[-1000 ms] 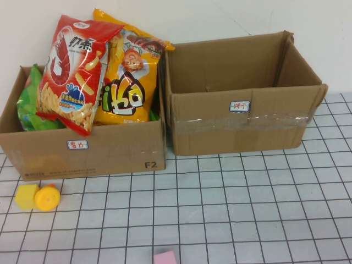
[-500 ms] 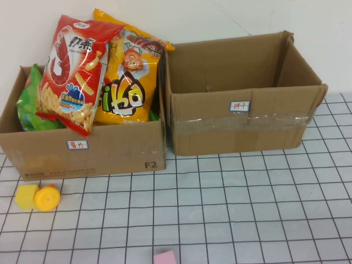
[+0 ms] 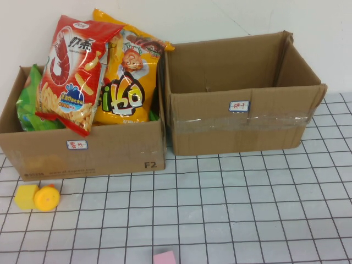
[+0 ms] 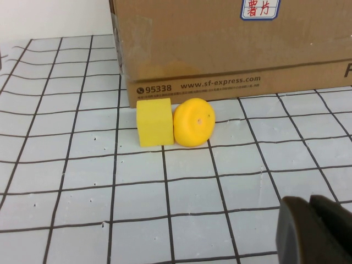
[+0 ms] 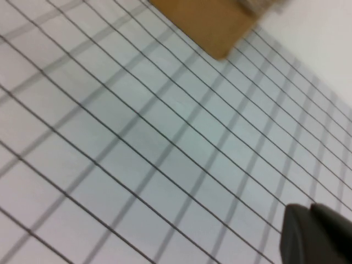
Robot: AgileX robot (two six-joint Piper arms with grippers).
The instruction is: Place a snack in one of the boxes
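Observation:
Two open cardboard boxes stand at the back of the gridded table. The left box [image 3: 82, 151] holds a red shrimp-chip bag [image 3: 74, 71], a yellow chip bag [image 3: 129, 82] and a green bag [image 3: 30, 107]. The right box [image 3: 242, 124] shows no contents. Neither gripper shows in the high view. My left gripper [image 4: 311, 228] is shut and empty, low over the table in front of the left box [image 4: 231, 49]. My right gripper [image 5: 313, 236] is shut and empty above bare grid, near a box corner [image 5: 212, 22].
A yellow cube [image 3: 26, 196] and a yellow round block [image 3: 47, 198] lie in front of the left box; both show in the left wrist view [image 4: 155, 122], [image 4: 193, 122]. A pink block [image 3: 165, 257] lies at the table's front edge.

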